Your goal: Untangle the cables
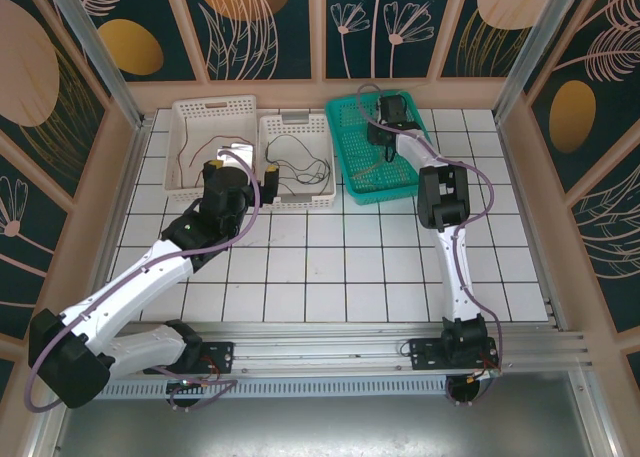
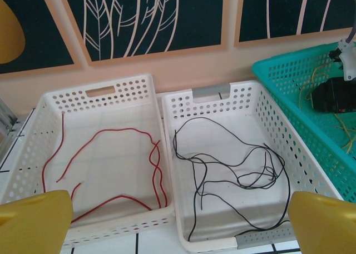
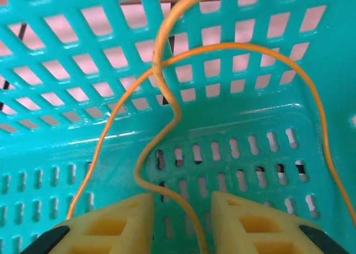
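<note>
My left end effector [image 2: 178, 223] was wide open and held nothing. It hung at the bottom of the frame, with free room above both white baskets. The red cable [image 2: 119, 129] lay in the left white basket [image 2: 100, 91] and the black cable [image 2: 233, 165] in the right white basket [image 2: 211, 93], sorted by colour, I think. My right end effector [image 3: 182, 220] was a little open, low in the teal basket [image 3: 67, 137], near its wall. The yellow cable [image 3: 245, 45] ran loose through its gap, not pinched.

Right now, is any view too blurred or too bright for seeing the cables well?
Left wrist: red cable and black cable sharp, near fingertips blurred. Right wrist: yellow-orange cable sharp, small white glare on the teal basket. Top external: even light, but cables very thin and faint.
</note>
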You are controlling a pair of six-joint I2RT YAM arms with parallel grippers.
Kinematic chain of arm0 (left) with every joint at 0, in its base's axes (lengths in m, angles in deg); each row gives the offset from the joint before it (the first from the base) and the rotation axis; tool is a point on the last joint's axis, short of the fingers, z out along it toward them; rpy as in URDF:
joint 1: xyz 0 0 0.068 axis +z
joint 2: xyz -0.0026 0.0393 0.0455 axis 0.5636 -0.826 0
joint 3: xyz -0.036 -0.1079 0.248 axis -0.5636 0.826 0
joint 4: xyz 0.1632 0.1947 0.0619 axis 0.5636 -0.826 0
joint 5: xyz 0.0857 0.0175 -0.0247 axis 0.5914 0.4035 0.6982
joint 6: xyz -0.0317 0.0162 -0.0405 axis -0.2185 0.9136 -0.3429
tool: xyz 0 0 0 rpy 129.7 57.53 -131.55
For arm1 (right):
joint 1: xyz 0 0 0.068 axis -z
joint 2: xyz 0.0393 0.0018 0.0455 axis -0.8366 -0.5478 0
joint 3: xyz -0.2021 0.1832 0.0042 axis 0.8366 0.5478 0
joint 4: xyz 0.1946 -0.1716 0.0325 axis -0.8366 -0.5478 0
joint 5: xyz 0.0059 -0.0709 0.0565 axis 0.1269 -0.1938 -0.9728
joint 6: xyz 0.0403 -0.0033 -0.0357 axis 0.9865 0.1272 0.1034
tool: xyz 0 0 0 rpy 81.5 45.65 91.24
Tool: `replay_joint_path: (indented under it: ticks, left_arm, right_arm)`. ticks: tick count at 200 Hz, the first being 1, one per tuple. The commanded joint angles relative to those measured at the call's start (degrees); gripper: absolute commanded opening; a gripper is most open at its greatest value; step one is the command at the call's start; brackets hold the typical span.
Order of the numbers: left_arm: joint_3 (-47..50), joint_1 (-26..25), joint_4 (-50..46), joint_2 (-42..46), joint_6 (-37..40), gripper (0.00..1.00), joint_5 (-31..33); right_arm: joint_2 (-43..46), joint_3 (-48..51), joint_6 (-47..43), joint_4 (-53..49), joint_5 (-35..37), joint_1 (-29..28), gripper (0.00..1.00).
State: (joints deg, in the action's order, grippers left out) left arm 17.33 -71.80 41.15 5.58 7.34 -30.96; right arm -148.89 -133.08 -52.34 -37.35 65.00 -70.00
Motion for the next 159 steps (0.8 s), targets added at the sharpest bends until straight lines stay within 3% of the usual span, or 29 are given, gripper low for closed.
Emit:
replay_joint_path:
  ticks: [1,31,65,98,159]
  left_arm:
    - [-1.70,0.23,-0.70,-0.29,0.91,0.98,-0.35]
    - [-1.87,0.23,-0.78,-0.59,0.93,0.98,-0.42]
    - [-1.87,0.23,-0.86,-0.60,1.00,0.98,-0.46]
    - [-1.87,0.22,-0.83,-0.59,1.01,0.99,-0.64]
    - [-1.87,0.23,-0.88,-0.51,1.00,0.98,-0.65]
  right_arm:
    - [-1.86,-0.27,-1.16,-1.03,0.96,0.10,0.33]
    - [-2.35,-0.57,-1.70,-1.38,0.63,-0.34,0.30]
    - [-2.69,-1.03,-1.84,-1.81,0.64,-0.39,0.10]
    - [-2.70,-1.73,-1.62,-2.39,0.69,-0.35,0.00]
    - [4.23,2.60,0.00,0.64,0.38,-0.24,0.00]
